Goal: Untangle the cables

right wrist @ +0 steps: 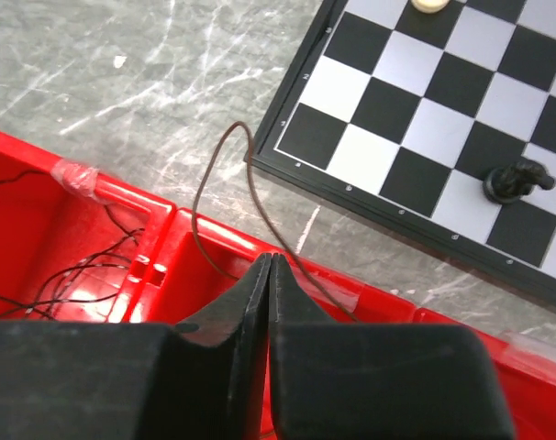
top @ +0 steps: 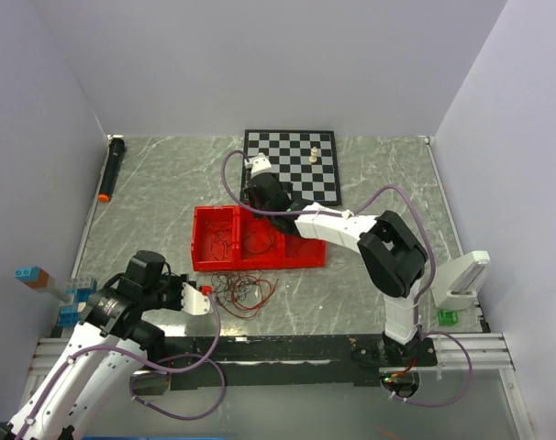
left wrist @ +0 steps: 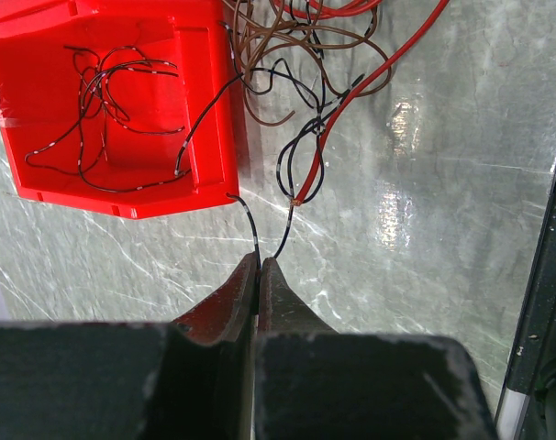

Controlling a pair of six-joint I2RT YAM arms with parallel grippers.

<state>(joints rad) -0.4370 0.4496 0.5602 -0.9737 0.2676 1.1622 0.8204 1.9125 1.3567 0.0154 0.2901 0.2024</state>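
The cables are a loose tangle of thin red, brown and black wires on the marble table just in front of the red bin. My left gripper is shut on a black cable that runs up into the tangle. Another black wire lies in the bin's left compartment. My right gripper hangs over the bin's far rim with its jaws shut. A brown cable loops up behind its fingertips; nothing shows between them.
A chessboard with a white piece and a black piece lies behind the bin. A black stick with an orange tip lies at the far left wall. Blue blocks sit near left; a green object sits near right.
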